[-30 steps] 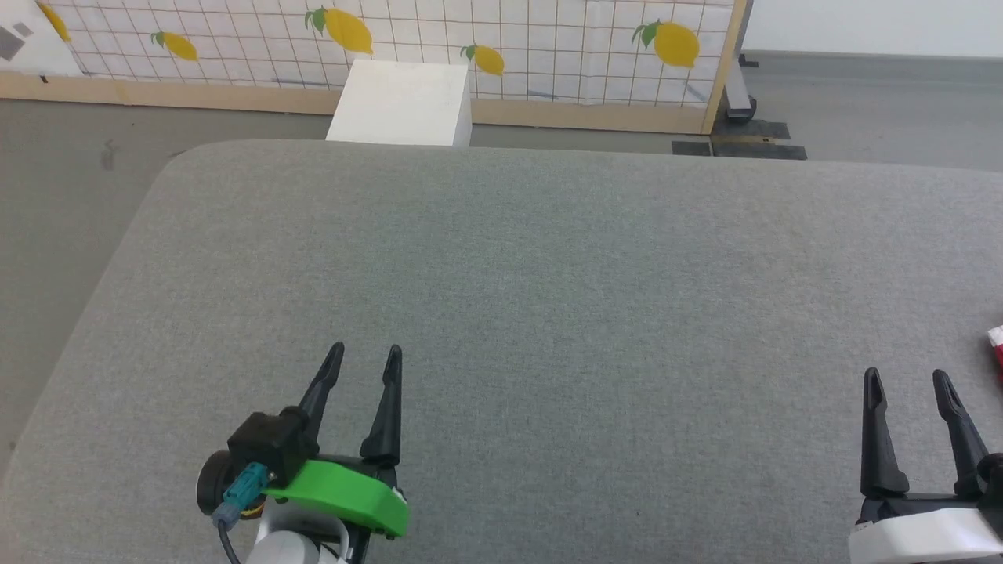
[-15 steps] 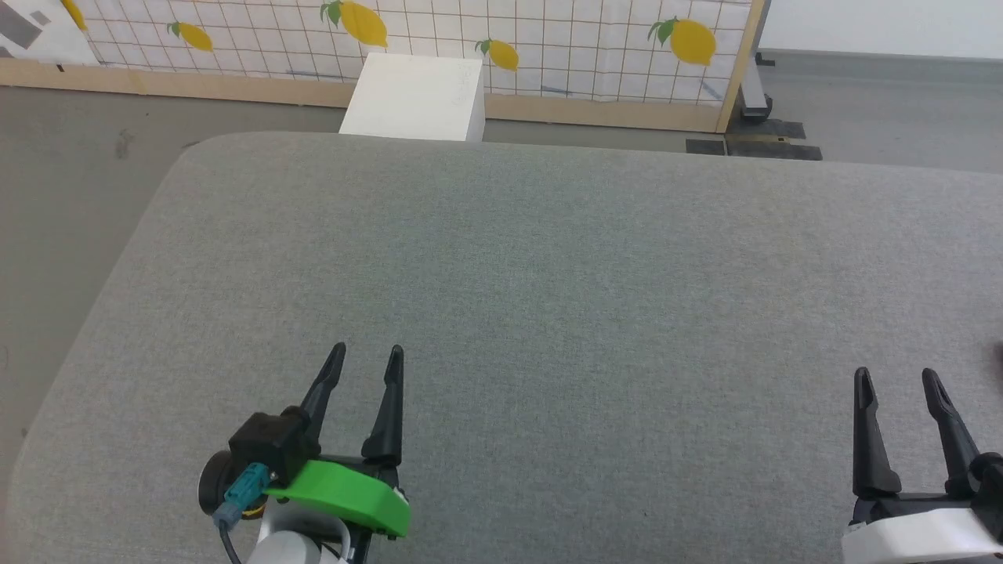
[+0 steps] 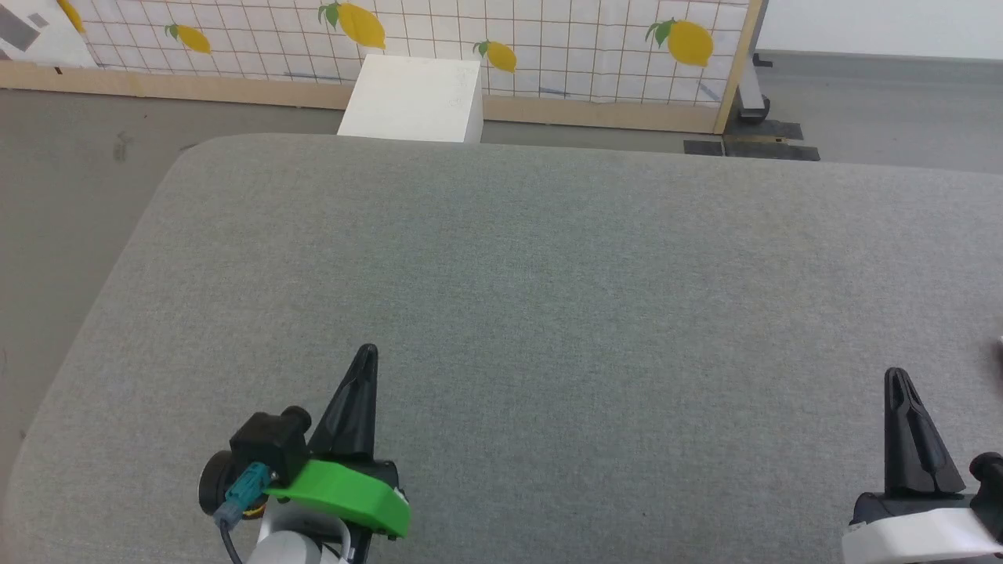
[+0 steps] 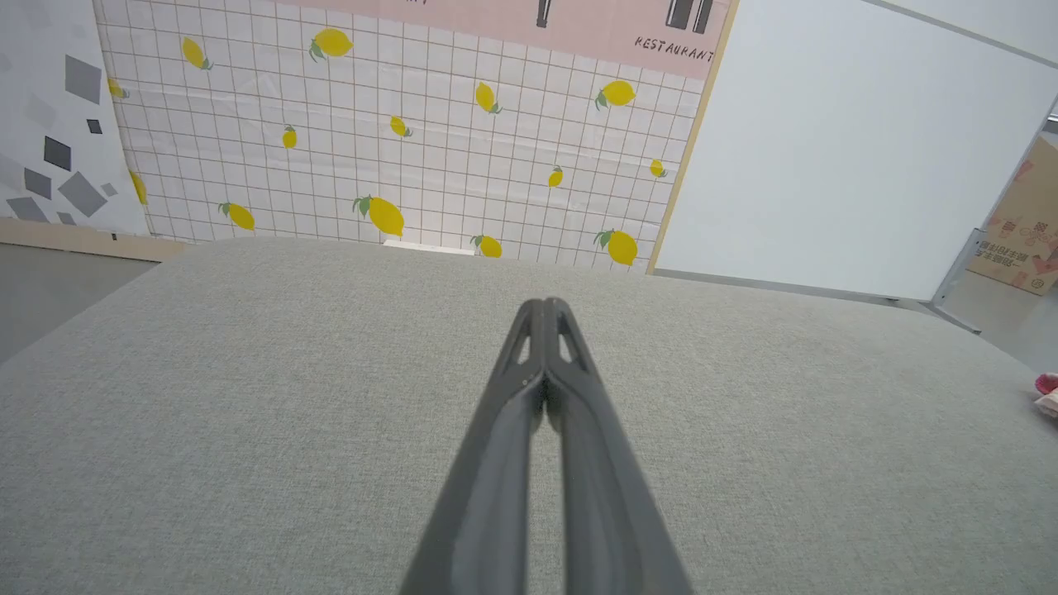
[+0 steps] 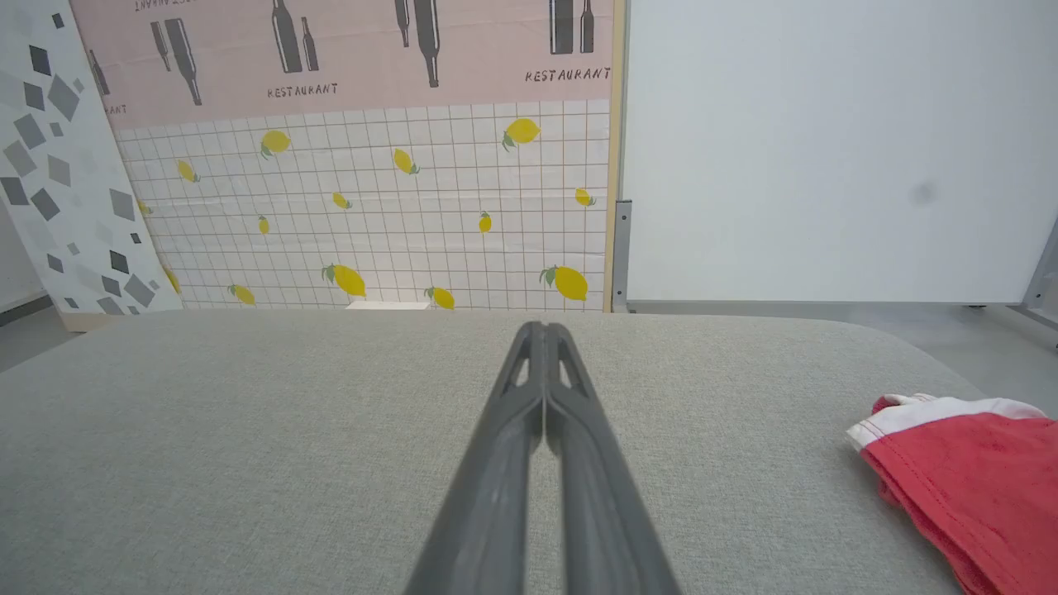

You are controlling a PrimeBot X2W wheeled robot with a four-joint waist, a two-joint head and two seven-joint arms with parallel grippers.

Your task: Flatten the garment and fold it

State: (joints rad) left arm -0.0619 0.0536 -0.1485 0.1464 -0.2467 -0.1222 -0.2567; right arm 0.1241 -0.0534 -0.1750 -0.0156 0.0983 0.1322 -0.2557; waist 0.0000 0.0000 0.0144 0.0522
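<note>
The garment (image 5: 975, 479) is red cloth with a white trim edge, lying on the grey surface at the lower right of the right wrist view. A small corner of the garment (image 4: 1046, 392) shows at the far right edge of the left wrist view. My left gripper (image 3: 365, 356) hovers over the surface at the lower left of the head view, fingers pressed together and holding nothing. My right gripper (image 3: 896, 380) sits at the lower right, shut and empty, with the garment off to its right.
The grey fabric-covered table (image 3: 548, 274) has a rounded far-left corner and grey floor to its left. Behind it stand a white box (image 3: 411, 98) and a lemon-print panel (image 3: 470, 39) with a wooden frame. A white board (image 5: 826, 149) stands at the right.
Both grippers have closed from open to shut, with nothing between the fingers. The head camera shifted a little, and the red scrap at the right edge went out of its view.
</note>
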